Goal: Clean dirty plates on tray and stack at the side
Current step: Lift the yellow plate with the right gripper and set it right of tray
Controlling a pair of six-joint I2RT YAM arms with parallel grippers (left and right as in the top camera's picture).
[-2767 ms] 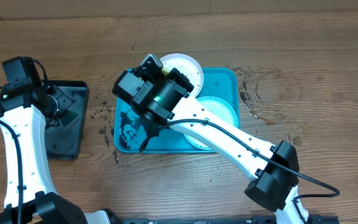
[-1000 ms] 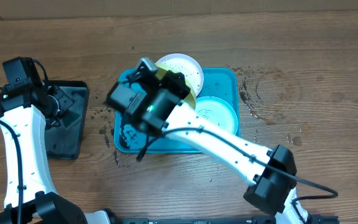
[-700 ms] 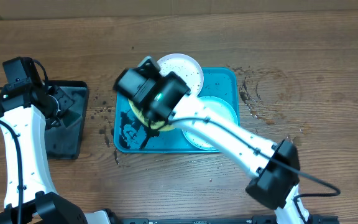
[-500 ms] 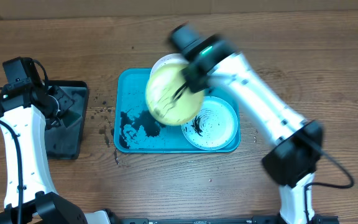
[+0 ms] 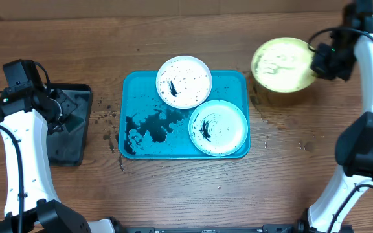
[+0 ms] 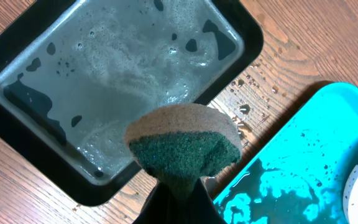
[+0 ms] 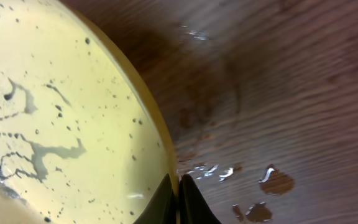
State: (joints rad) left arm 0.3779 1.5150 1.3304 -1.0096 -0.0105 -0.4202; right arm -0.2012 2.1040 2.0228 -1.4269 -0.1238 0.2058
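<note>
In the last half second the right pincer (image 5: 321, 61) had swung the round, shallow yellow-green plate (image 5: 282, 63) off the large turquoise plastic tray (image 5: 232, 81) to over the wet wooden table (image 5: 173, 194) on the tray's right. Thin black streaks and specks marked the plate's glossy face. The pincer was clamped tight on its rim, and the plate spread leftward from the fingers. The black-smeared white plate (image 5: 184, 81) overlapped the tray's far rim, and the pale mint plate (image 5: 218, 127) lay toward its near right corner. The left pincer (image 6: 178, 199) pinched a green-and-tan sponge (image 6: 185, 146) beside the black rectangular tray (image 6: 247, 37) of foamy water.

Right pincer (image 5: 315, 62) grips yellow-green plate (image 5: 280, 63) — beside tray (image 5: 232, 87).
</note>
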